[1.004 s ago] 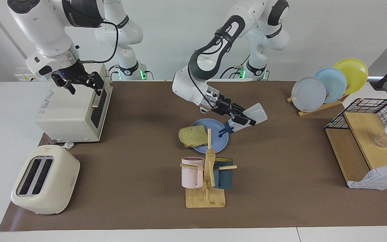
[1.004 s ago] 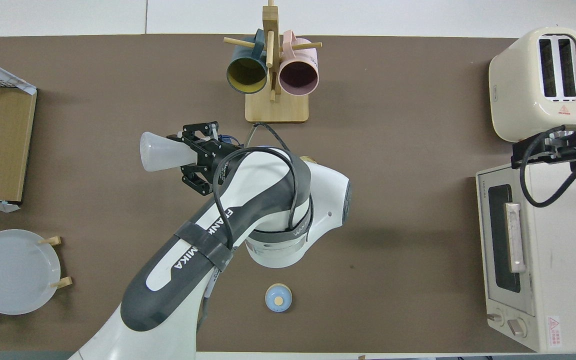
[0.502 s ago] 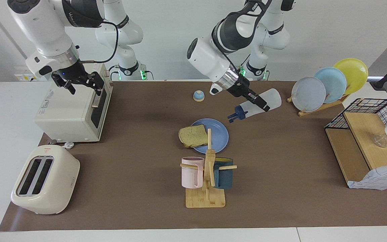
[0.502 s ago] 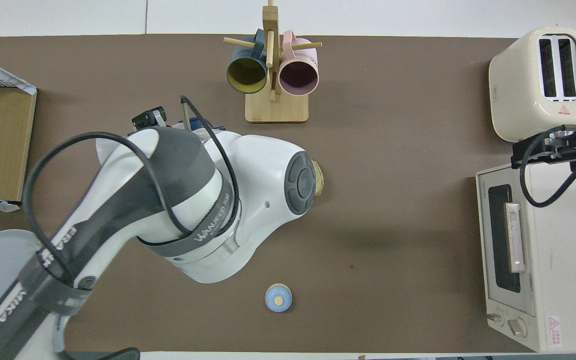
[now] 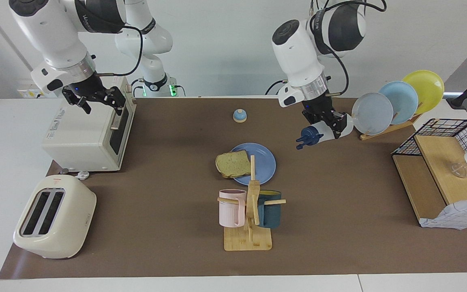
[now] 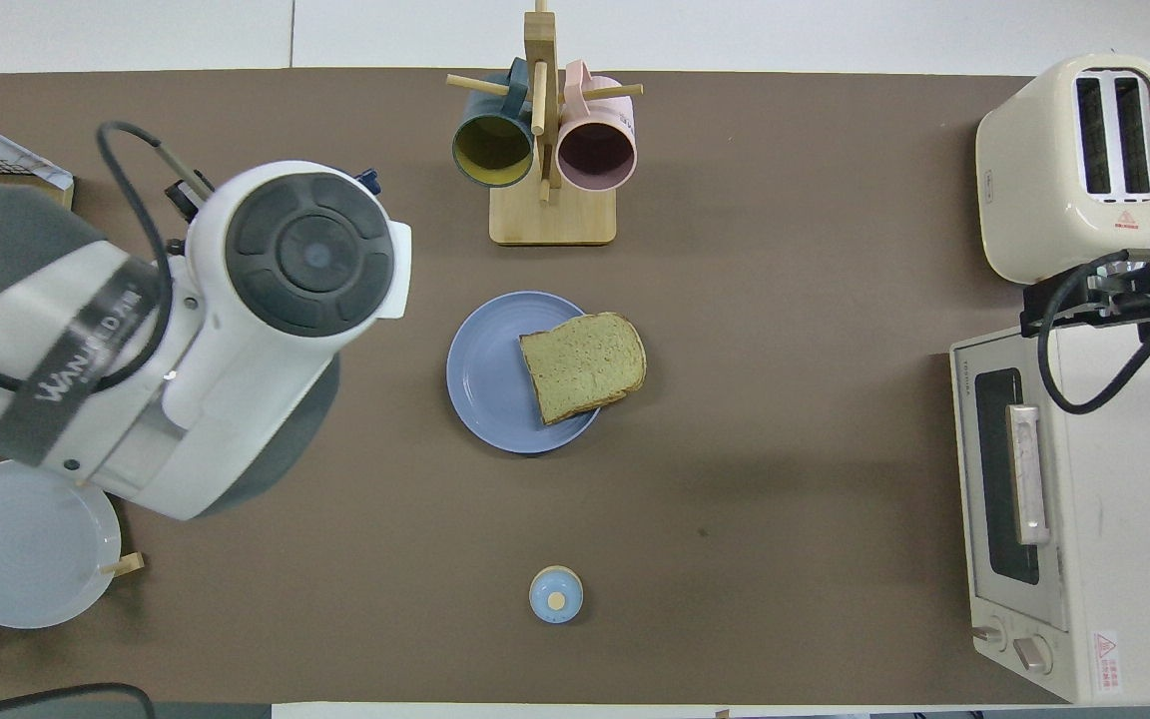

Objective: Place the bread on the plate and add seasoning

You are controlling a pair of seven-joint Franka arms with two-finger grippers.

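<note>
The bread lies on the periwinkle blue plate and overhangs its rim toward the right arm's end; both also show in the overhead view, bread on plate. My left gripper is shut on the seasoning bottle. It holds the bottle tilted in the air, navy cap lowest, over the mat between the plate and the plate rack. In the overhead view the left arm hides the bottle. My right gripper is open and waits over the toaster oven.
A wooden mug rack with a pink and a teal mug stands just farther from the robots than the plate. A small bell sits nearer to the robots. A toaster, a plate rack and a wire basket stand at the table's ends.
My left arm has swung the bottle away from over the plate toward its own end of the table and risen, uncovering the plate and bread in the overhead view. The right arm has not moved.
</note>
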